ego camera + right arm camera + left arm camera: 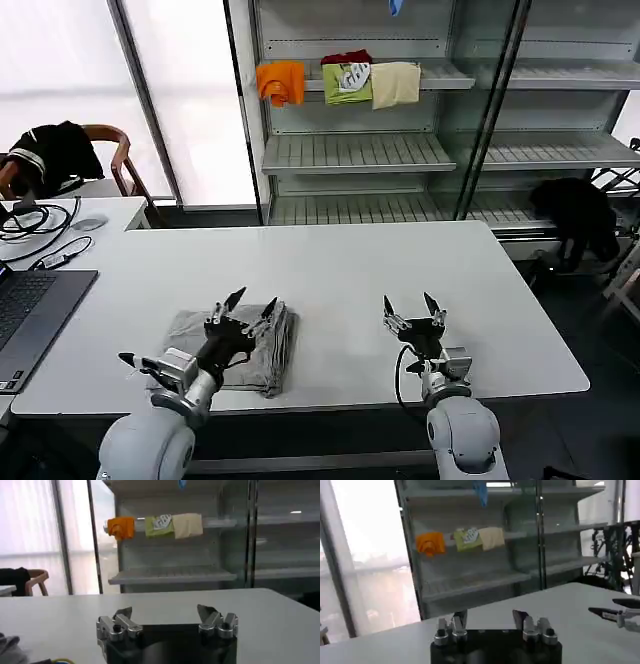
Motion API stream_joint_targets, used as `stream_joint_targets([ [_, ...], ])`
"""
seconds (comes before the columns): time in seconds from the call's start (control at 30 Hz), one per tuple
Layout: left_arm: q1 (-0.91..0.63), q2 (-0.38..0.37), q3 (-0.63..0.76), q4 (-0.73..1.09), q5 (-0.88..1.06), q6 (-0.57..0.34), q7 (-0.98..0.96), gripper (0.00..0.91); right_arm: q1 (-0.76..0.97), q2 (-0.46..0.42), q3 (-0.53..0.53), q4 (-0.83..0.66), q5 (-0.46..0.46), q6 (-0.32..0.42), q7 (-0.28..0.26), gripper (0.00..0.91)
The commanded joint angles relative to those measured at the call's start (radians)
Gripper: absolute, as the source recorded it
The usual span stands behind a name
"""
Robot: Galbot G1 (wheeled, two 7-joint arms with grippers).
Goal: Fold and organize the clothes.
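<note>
The clothes, a light grey T-shirt (pixel 265 352), lie folded into a small rectangle on the white table (pixel 340 270) near its front edge, left of centre. My left gripper (pixel 249 303) hovers well above the folded shirt, open, with nothing between its fingers. My right gripper (pixel 416 305) stands open over bare table to the right of the shirt, also holding nothing. In the left wrist view the left gripper (pixel 491 617) points across the table toward the shelves. In the right wrist view the right gripper (pixel 165 612) is spread wide, and a grey edge of the shirt (pixel 9 647) shows.
A shelf unit (pixel 350 150) behind the table carries orange (pixel 281 82), green (pixel 347 82) and cream (pixel 396 84) folded garments. A laptop (pixel 25 310) and cables (pixel 35 215) lie at the left. A wooden chair (pixel 115 160) holds a black garment (pixel 55 155).
</note>
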Motion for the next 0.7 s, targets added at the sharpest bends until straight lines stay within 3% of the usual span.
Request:
stream_joint_targets([
  [0.03,0.059,0.082,-0.337,0.097,-0.161,-0.003,0.043,0.907,-0.002,-0.001,-0.001,-0.001,-0.003,0.0,-0.002,0.907],
  [0.27,0.101,0.157,-0.462,0.31,-0.277,-0.051,0.039,0.907,0.003,0.0,-0.006,0.003,-0.002,-0.012,-0.006,0.907],
  [0.7,0.081,0.11,-0.413,0.371,-0.272,-0.059,0.03,0.907,0.032,0.001,-0.019,-0.036,-0.004,-0.028,-0.01,0.907],
])
